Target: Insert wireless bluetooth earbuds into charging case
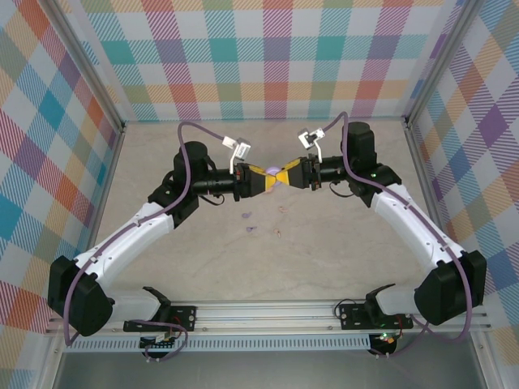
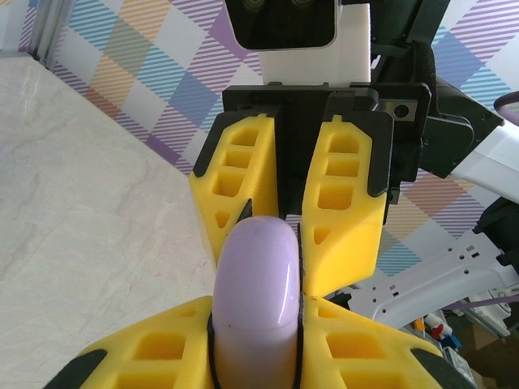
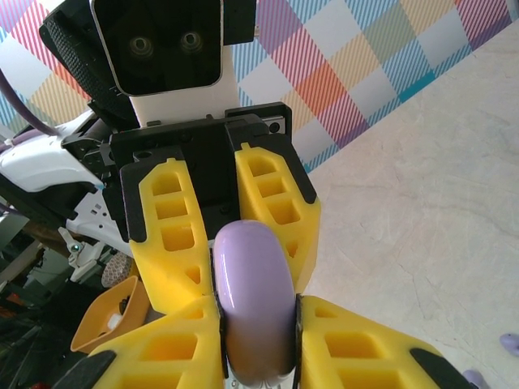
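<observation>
The desk (image 1: 324, 267) was pale and faintly marbled. Near its middle lay two purple earbuds (image 1: 247, 216), close together. Just to their right lay two pinkish-beige earbuds (image 1: 278, 234), small and hard to make out.

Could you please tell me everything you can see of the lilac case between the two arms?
The case is a small, smooth, glossy lilac pebble with rounded ends, plastic by its look. It looks shut: a faint lid line but no opening can be made out. It is held in the air above the table, gripped from both sides. The left end effector clamps one end and the right end effector clamps the other. Nothing else touches it.
</observation>
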Controlling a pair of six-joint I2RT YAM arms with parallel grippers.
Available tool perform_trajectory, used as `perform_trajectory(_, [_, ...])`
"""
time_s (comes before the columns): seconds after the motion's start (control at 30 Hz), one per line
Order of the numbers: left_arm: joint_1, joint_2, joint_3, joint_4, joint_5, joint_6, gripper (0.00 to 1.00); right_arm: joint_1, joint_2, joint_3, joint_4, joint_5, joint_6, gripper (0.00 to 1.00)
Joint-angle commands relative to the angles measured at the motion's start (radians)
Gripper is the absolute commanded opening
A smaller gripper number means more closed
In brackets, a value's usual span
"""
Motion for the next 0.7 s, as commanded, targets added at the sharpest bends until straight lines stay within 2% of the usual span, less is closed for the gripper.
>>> perform_trajectory(0.0, [-0.028, 0.005, 0.041, -0.01, 0.004, 0.023, 0.17, 0.018, -0.023, 0.025, -0.038, 0.006, -0.045, 0.32])
perform_trajectory(0.03, [-0.028, 0.003, 0.042, -0.022, -0.014, 0.033, 0.16, 0.018, -0.029, 0.027, -0.057, 0.034, -0.053, 0.41])
perform_trajectory(0.13, [-0.028, -0.004, 0.037, -0.045, -0.088, 0.081, 0.13, 0.018, -0.055, 0.04, -0.13, 0.121, -0.095, 0.55])
perform_trajectory(0.23, [-0.028, -0.013, -0.001, 0.019, -0.161, 0.151, 0.13, 0.018, -0.078, 0.059, -0.194, 0.187, -0.119, 0.56])
perform_trajectory(0.4, [-0.032, -0.032, -0.086, 0.182, -0.13, 0.337, 0.14, 0.018, -0.133, 0.059, -0.253, 0.301, -0.121, 0.6])
perform_trajectory(0.53, [-0.038, -0.045, -0.097, 0.176, -0.115, 0.45, 0.14, 0.02, -0.164, 0.063, -0.321, 0.335, -0.144, 0.63])
perform_trajectory(0.67, [-0.044, -0.064, -0.107, 0.184, -0.115, 0.497, 0.14, 0.032, -0.171, 0.061, -0.357, 0.365, -0.154, 0.64])
